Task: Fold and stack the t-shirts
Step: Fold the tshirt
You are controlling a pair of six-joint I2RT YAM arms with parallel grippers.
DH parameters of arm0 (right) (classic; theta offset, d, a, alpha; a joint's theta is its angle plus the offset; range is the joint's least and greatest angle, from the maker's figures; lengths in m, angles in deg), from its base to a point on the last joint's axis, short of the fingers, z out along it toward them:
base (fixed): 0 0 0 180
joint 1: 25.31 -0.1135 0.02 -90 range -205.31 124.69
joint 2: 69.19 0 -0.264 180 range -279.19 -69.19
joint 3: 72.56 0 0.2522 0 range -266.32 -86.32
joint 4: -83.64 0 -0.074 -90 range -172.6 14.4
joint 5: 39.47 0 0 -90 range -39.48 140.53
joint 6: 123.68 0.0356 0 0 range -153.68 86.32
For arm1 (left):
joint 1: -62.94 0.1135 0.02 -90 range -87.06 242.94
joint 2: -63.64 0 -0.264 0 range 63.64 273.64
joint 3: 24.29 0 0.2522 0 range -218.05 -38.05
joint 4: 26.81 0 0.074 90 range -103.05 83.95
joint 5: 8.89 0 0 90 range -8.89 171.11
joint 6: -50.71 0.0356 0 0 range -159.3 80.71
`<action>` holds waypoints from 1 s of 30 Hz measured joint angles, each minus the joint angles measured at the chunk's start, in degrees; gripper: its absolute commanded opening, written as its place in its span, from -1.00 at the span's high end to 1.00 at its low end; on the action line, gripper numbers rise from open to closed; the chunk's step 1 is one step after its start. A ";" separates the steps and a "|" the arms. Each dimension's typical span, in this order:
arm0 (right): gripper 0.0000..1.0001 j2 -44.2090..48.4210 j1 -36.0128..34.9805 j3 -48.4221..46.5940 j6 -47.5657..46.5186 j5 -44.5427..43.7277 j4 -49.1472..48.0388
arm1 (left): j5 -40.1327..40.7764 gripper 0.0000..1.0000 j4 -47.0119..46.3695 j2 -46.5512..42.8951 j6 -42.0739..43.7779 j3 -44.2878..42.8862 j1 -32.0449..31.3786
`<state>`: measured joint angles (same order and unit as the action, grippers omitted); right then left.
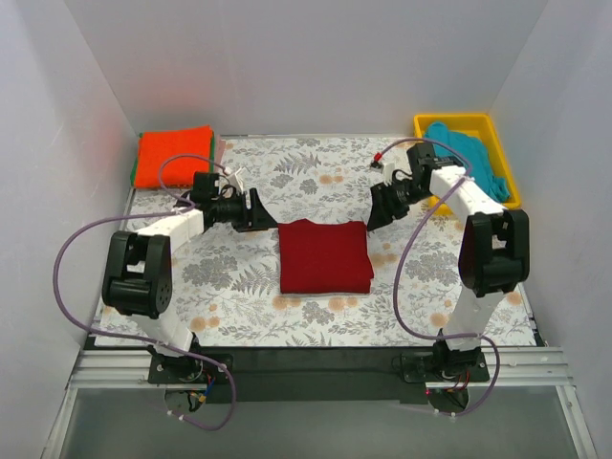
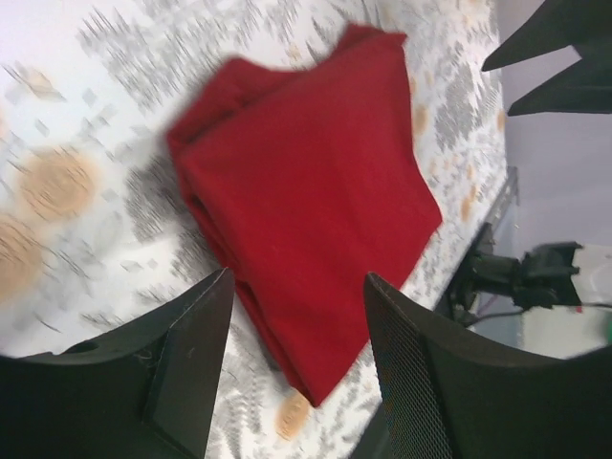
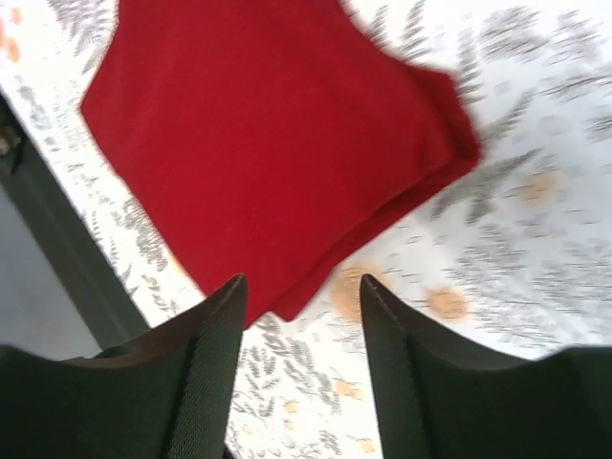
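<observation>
1 folded maroon t-shirt lies unstacked just ahead of the spread, empty fingers of the left gripper and right gripper; teal t-shirts sit unfolded in the yellow bin.

Open tabletop runs across the upper middle and lower edge of the frame, while the folded maroon t-shirt fills the centre, the orange-red stack blocks the upper left and the yellow bin the upper right.
</observation>
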<state>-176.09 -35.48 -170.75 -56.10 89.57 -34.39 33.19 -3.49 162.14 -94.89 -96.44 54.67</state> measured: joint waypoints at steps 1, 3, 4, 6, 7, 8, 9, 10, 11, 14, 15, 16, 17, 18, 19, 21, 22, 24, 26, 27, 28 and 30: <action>-0.09 1.86 0.04 2.25 0.07 1.07 0.31 | -0.59 -0.11 -0.33 -1.70 -0.59 1.95 -0.22; -0.08 3.89 -0.02 7.10 -0.02 3.04 0.83 | -1.55 -0.10 -0.52 -3.85 -1.68 5.49 -0.79; -0.11 3.96 -0.02 9.31 -0.04 3.98 1.22 | -1.79 -0.10 -0.55 -4.26 -2.03 6.91 -1.16; -0.22 3.23 -0.31 13.79 -0.09 4.94 1.66 | -2.01 -0.12 -0.44 -4.42 -2.82 9.73 -2.08; -0.24 2.73 -0.44 15.17 -0.17 5.05 2.12 | -2.03 -0.12 -0.26 -4.42 -3.19 11.06 -2.62; -0.29 2.12 -0.57 16.46 -0.24 5.20 2.67 | -2.03 -0.13 -0.11 -4.44 -3.39 12.37 -3.21; -0.30 1.57 -0.72 17.35 -0.24 5.44 2.93 | -1.99 -0.14 0.00 -4.44 -3.67 13.57 -3.85; -0.30 1.16 -0.81 17.99 -0.33 5.81 3.06 | -1.97 -0.14 0.22 -4.44 -3.87 14.62 -4.57; -0.19 0.90 -0.94 18.45 -0.37 6.21 3.13 | -1.88 -0.13 0.35 -4.46 -3.96 15.52 -5.35; 0.04 0.76 -1.53 19.19 -0.98 7.58 3.19 | -1.88 -0.08 0.46 -4.48 -4.33 17.11 -7.91; 0.05 0.76 -1.64 19.45 -1.31 8.04 3.19 | -1.86 -0.01 0.28 -4.48 -4.50 17.38 -8.72; 0.06 0.76 -1.86 19.74 -1.51 8.52 3.26 | -1.86 0.03 0.22 -4.48 -4.76 17.53 -9.42; 0.07 0.74 -2.03 20.00 -1.66 8.96 3.34 | -1.86 0.09 0.02 -4.48 -4.94 17.64 -10.08; 0.08 0.74 -2.23 20.24 -1.79 9.22 3.34 | -1.90 0.17 -0.20 -4.48 -5.09 17.75 -10.45; 0.12 0.66 -2.40 20.61 -1.97 9.46 3.34 | -1.88 0.38 -0.59 -4.46 -5.31 17.79 -10.67; 0.44 -0.07 -2.69 20.94 -2.71 9.70 3.76 | -1.90 0.56 -1.16 -4.31 -6.03 17.86 -10.64; 0.66 -0.57 -2.75 20.96 -3.08 9.79 3.96 | -2.01 0.71 -1.42 -4.22 -6.27 17.88 -10.64; 0.97 -2.47 -2.86 20.90 -4.28 9.99 4.33 | -2.05 1.00 -1.77 -4.15 -6.84 17.97 -10.49; 0.97 -4.72 -2.84 20.59 -4.61 9.77 4.79 | -1.99 1.00 -2.01 -4.17 -6.91 17.99 -10.14; 0.97 -5.60 -2.73 20.22 -4.76 9.44 5.14 | -1.97 1.00 -2.05 -4.20 -6.88 18.03 -9.92; 0.97 -6.19 -2.67 19.58 -4.83 8.96 5.51 | -1.92 1.00 -2.03 -4.24 -6.84 18.16 -9.38; 0.97 -6.88 -2.32 17.57 -4.81 8.26 6.08 | -1.66 1.00 -1.97 -4.33 -6.69 18.49 -7.41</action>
<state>-182.97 -37.80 -153.17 -60.90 97.83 -28.31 31.53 -5.46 157.81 -101.58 -77.95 47.26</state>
